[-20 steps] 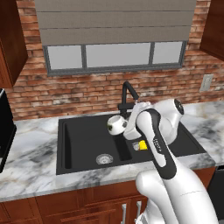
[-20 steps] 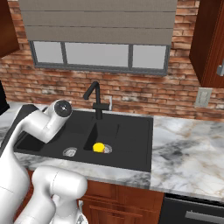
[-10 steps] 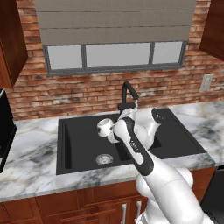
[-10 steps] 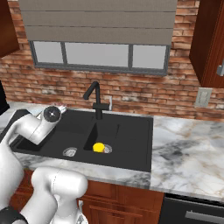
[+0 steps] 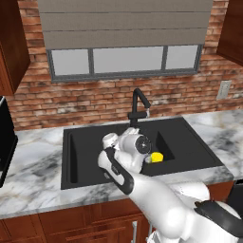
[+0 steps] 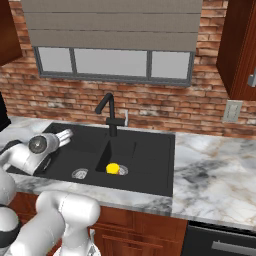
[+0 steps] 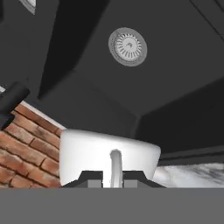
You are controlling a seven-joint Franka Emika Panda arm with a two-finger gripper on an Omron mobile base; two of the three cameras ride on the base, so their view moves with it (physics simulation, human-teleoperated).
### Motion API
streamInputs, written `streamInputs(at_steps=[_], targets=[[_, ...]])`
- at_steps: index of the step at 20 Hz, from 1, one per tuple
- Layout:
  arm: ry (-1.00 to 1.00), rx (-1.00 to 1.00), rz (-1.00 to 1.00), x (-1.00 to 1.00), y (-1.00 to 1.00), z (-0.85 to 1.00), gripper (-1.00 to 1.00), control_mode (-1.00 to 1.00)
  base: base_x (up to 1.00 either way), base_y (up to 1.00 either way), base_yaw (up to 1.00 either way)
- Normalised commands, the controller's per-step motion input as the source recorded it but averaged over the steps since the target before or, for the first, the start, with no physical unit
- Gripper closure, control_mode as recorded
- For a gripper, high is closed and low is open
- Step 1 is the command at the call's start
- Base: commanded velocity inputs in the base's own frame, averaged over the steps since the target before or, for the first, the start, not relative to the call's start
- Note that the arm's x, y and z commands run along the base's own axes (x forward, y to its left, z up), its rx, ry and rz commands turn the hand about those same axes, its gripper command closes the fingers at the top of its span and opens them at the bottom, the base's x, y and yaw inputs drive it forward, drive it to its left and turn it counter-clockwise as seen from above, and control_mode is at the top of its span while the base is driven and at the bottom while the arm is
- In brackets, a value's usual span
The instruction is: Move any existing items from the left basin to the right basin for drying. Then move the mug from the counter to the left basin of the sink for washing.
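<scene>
A white mug [image 7: 109,155] hangs by its handle in my gripper [image 7: 111,179], which is shut on it. In the base views the mug [image 5: 109,140] [image 6: 65,134] is held above the left basin [image 5: 85,156] [image 6: 85,157] of the black sink. Far below the mug in the hand view is the basin's round silver drain [image 7: 127,47]. The small yellow item [image 5: 156,156] [image 6: 113,168] sits in the right basin [image 5: 190,152] [image 6: 150,160] beside its drain [image 6: 123,170].
The black gooseneck faucet [image 5: 137,107] [image 6: 109,112] rises behind the sink, just right of the mug. White marble counter [image 5: 33,166] [image 6: 215,175] runs on both sides. A brick wall with a window stands behind.
My arm has swung left with the mug, from over the middle of the sink to over the left basin. The yellow item has stayed put.
</scene>
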Motion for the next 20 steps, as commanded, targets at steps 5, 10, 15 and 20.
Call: streamInputs(at_steps=[5,10,15,20], targets=[[0.00,0.00,-0.41,0.12,0.26,-0.07,1.00,-1.00,0.00,0.00,0.00],[0.01,0.00,-0.37,0.12,0.11,0.05,1.00,-1.00,0.00,0.00,0.00],[0.10,0.00,-0.28,0.12,0.16,0.30,1.00,-1.00,0.00,0.00,0.00],[0.13,0.00,-0.21,0.15,0.13,0.18,1.00,-1.00,0.00,0.00,0.00]])
